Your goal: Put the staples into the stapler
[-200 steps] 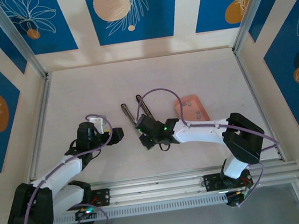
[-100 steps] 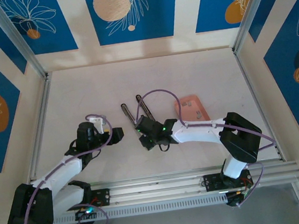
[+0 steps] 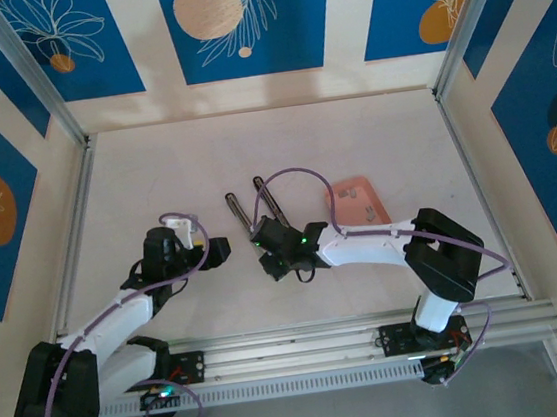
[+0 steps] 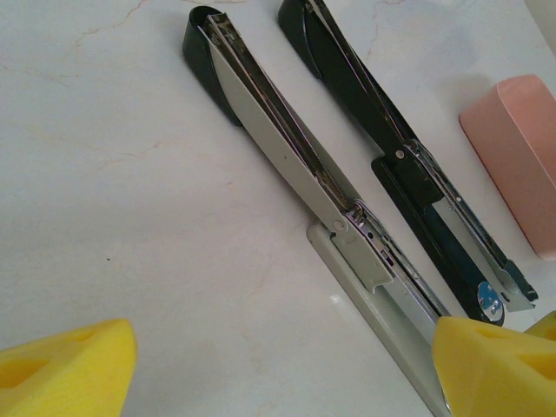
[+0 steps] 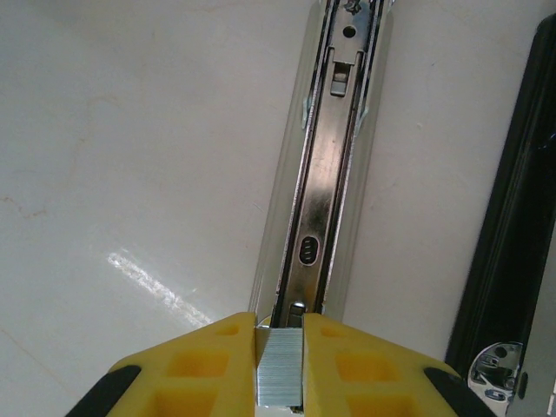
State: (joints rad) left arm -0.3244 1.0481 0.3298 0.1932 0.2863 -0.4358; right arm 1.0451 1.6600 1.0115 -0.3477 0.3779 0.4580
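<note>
Staples, a light, likely brittle strip, sit pinched by their flat sides in the right gripper at frame bottom, before the stapler; left gripper gapes.

Table: pale, faintly marbled top (glossy enough to catch light).
Grey stapler: lying flat, opened out long, black-capped end farthest away.
Black stapler: just beside it, roughly parallel, apart.
Salmon-pink tray: right of both staplers.
</note>
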